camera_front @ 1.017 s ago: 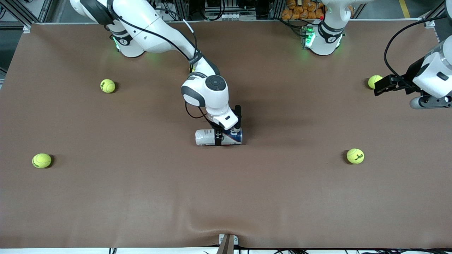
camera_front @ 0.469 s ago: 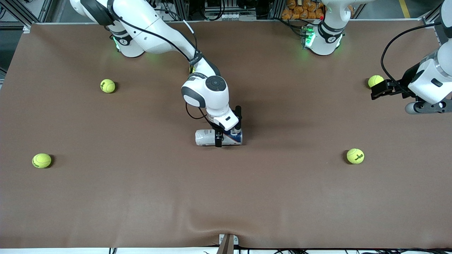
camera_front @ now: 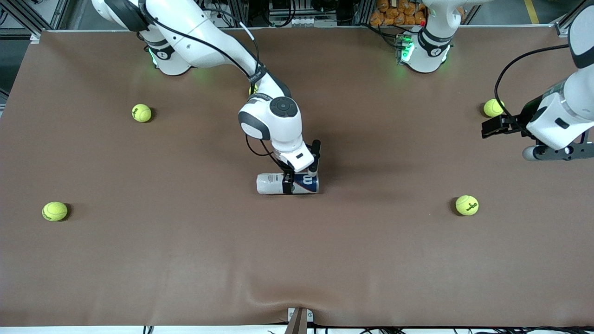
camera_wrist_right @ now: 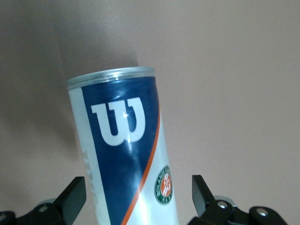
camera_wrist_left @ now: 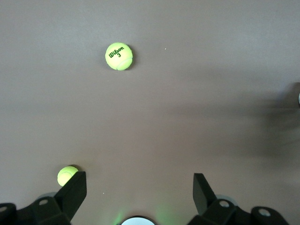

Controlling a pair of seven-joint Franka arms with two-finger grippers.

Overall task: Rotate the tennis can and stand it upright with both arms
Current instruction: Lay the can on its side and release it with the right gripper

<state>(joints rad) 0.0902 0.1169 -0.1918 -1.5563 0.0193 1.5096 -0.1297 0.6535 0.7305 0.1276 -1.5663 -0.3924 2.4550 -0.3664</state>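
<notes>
The tennis can (camera_front: 278, 183) lies on its side mid-table, its silver rim toward the left arm's end. In the right wrist view the tennis can (camera_wrist_right: 123, 154) shows its navy and white label with a white "W". My right gripper (camera_front: 302, 170) hangs open just over the can. Its fingers straddle the can's body with a gap on each side, so the right gripper (camera_wrist_right: 138, 196) holds nothing. My left gripper (camera_front: 493, 126) hovers open and empty over the left arm's end of the table. In its own wrist view the left gripper (camera_wrist_left: 139, 188) frames two balls on the mat.
Several tennis balls lie scattered on the brown mat: one (camera_front: 141, 112) and another (camera_front: 54, 211) toward the right arm's end, two (camera_front: 467, 205) (camera_front: 492, 107) toward the left arm's end. The left wrist view shows a ball (camera_wrist_left: 119, 56) and a second ball (camera_wrist_left: 67, 175) by a finger.
The right gripper's fingers have spread off the can, and the can has rolled slightly so its "W" faces up. The left arm has lowered its gripper a little.
</notes>
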